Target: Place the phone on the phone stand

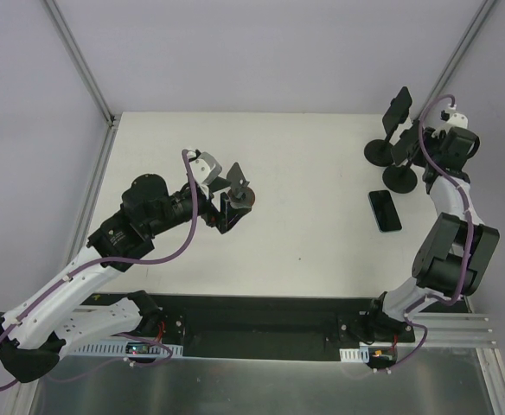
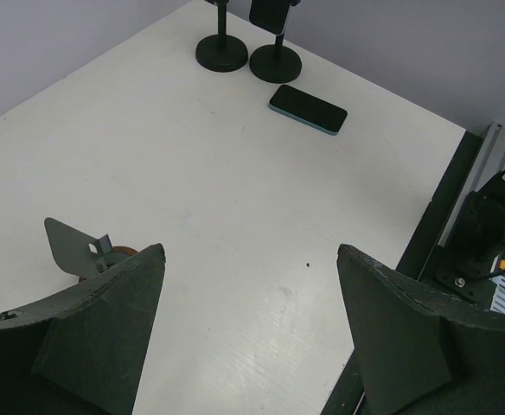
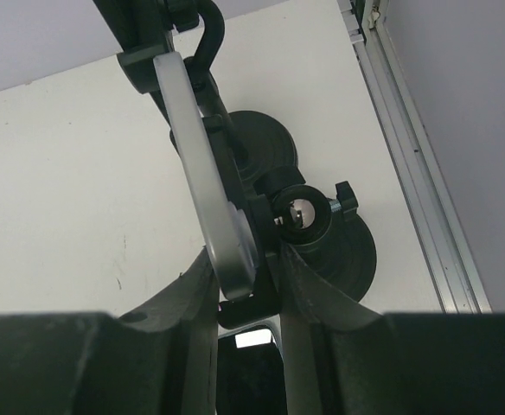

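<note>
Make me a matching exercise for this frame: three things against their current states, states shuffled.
Things:
1 phone
2 left gripper
3 right gripper

States:
A open and empty
B lying flat on the table
C shut on a stand plate

Pairs: 1-B; 2-A; 3-C

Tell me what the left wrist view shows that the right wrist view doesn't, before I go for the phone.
Left wrist only: a small angled stand beside the open left gripper, which holds nothing. Right wrist only: the right gripper shut on a stand's grey holder plate. Both: the phone lying flat on the table, the two round stand bases and the white table.
</note>
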Robot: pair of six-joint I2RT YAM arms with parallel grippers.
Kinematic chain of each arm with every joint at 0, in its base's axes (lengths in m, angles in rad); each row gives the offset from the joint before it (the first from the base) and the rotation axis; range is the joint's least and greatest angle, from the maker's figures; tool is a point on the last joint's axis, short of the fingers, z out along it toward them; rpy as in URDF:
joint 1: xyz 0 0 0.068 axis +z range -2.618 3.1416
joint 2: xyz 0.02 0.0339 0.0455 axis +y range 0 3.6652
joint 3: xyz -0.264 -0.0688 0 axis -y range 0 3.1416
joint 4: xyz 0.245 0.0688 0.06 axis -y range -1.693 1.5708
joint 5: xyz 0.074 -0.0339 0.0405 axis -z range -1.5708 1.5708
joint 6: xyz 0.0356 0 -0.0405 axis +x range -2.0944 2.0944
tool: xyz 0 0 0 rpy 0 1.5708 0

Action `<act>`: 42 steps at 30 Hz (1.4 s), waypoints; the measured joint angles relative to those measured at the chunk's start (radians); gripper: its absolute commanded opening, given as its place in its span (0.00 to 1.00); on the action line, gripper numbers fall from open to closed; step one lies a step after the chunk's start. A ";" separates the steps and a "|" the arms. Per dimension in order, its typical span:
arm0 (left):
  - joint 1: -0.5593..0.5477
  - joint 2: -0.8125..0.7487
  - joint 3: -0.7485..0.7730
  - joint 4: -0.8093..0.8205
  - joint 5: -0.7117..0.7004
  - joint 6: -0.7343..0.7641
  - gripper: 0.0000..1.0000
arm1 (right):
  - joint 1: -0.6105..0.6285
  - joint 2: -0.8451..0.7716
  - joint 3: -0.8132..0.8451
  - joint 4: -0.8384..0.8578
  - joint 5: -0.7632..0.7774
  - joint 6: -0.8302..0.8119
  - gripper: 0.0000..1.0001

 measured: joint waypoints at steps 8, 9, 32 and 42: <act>0.004 0.000 0.000 0.001 0.004 -0.002 0.80 | 0.021 -0.079 -0.107 0.063 0.003 0.024 0.00; 0.008 0.000 0.000 0.002 0.006 -0.002 0.80 | 0.029 -0.089 -0.117 0.059 0.003 0.027 0.00; 0.047 0.026 -0.013 0.015 0.035 -0.010 0.80 | 0.066 -0.259 -0.135 -0.031 0.041 0.100 0.96; 0.047 0.029 -0.013 0.015 0.057 -0.018 0.80 | -0.112 -0.465 -0.474 -0.013 0.027 0.304 0.58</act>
